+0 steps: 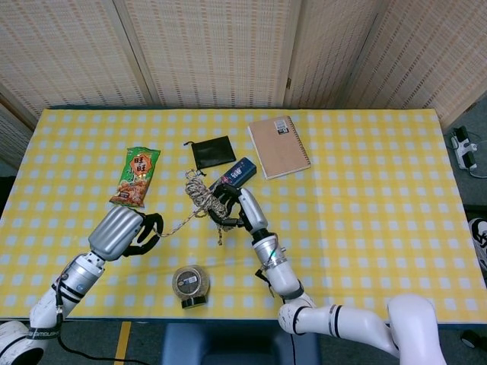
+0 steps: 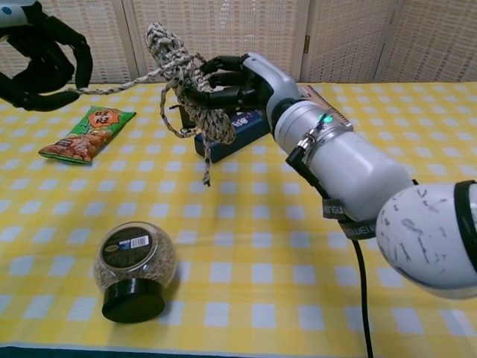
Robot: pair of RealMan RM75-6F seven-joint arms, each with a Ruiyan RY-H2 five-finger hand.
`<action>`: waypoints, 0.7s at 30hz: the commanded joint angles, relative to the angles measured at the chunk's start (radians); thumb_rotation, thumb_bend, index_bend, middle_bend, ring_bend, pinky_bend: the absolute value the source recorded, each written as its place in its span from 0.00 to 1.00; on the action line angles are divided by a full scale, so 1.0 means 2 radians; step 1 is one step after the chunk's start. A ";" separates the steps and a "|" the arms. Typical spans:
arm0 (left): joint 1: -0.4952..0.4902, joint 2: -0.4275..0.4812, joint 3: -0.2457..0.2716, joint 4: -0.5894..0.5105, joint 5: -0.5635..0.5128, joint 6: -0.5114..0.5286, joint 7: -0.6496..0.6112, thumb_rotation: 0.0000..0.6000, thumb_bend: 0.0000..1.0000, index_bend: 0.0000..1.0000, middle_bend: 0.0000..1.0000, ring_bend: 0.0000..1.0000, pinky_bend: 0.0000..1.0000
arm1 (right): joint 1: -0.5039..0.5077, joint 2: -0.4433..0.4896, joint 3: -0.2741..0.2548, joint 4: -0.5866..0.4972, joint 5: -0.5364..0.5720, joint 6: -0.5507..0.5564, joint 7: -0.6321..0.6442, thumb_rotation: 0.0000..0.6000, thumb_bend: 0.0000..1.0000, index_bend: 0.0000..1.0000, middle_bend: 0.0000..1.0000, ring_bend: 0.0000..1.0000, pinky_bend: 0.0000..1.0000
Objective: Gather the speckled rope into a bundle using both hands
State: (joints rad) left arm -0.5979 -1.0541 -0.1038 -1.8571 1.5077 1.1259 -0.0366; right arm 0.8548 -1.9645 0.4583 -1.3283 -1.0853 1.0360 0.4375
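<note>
Above the checked table, black fingers of both hands point(image 2: 223, 86) point(image 2: 41, 63) clamp the coiled speckled rope point(image 2: 182, 74).

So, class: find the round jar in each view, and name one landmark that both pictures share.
Head view: jar at bottom centre-left, near the table's front edge.
Chest view: jar at lower left, lying on its side.
Shared landmark: green snack bag, beyond the jar to its left.

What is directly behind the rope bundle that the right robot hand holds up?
In the chest view, the blue pencil case lies behind the rope bundle. Its left end is covered by the bundle and the right robot hand.
</note>
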 commanded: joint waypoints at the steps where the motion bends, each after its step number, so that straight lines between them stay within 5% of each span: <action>1: 0.011 0.002 0.009 0.022 -0.009 0.001 -0.024 1.00 0.49 0.67 0.86 0.79 0.78 | -0.011 0.014 0.012 -0.008 -0.009 -0.013 0.037 1.00 0.63 0.80 0.70 0.75 0.64; 21: 0.037 -0.035 0.016 0.171 -0.094 -0.058 -0.113 1.00 0.49 0.67 0.86 0.79 0.78 | -0.057 0.103 0.034 -0.078 -0.028 -0.054 0.155 1.00 0.63 0.82 0.71 0.76 0.65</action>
State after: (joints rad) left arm -0.5246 -1.1178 -0.0716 -1.5228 1.3272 1.0179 -0.2577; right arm 0.7458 -1.7661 0.5267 -1.4803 -1.1230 0.9342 0.7233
